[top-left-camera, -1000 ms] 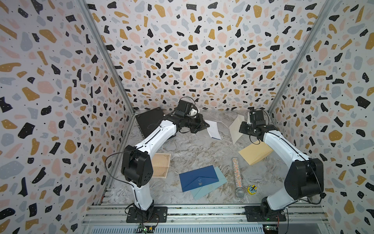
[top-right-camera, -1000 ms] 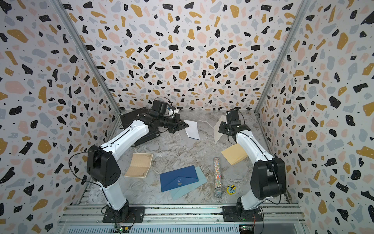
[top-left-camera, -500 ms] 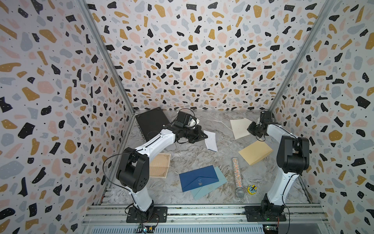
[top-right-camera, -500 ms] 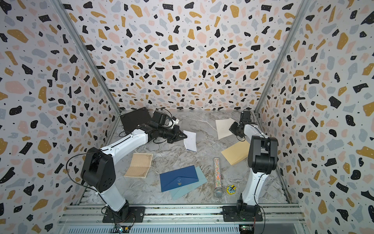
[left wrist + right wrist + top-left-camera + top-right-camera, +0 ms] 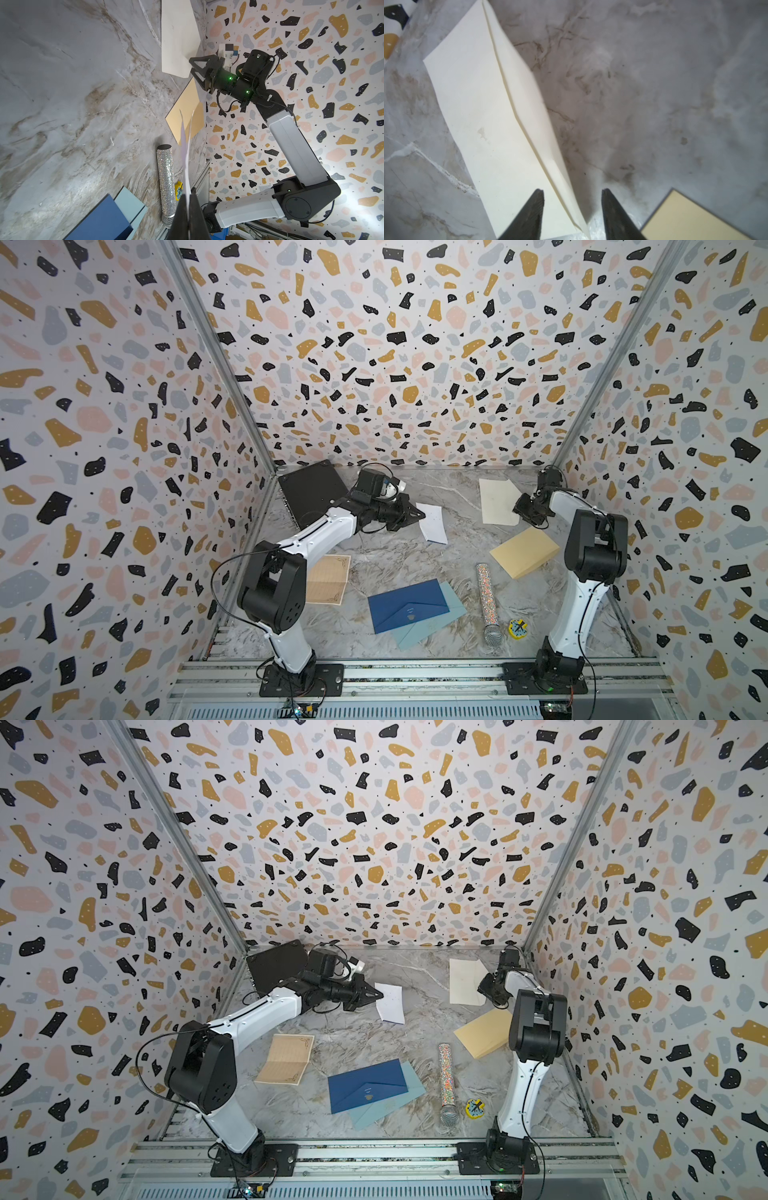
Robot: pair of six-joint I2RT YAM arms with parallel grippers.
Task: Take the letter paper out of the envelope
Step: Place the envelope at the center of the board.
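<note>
The left pincer [image 5: 420, 514] is clenching the white letter paper [image 5: 434, 526], holding it near the desk's twelve o'clock. The right pincer [image 5: 573, 191] is standing released, straddling a corner of the cream envelope [image 5: 483, 108], which is lying flat toward two o'clock, well apart from the paper. Terrazzo-patterned walls [image 5: 415, 364] are enclosing the grey marbled desk [image 5: 374, 560].

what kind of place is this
Probably a robot test cell, not a home: printed terrazzo walls box in a marble-look tabletop, two robot arms stand on an aluminium rail, and envelopes lie scattered.

Cream envelope [image 5: 496, 502], white letter paper [image 5: 434, 524]
</note>
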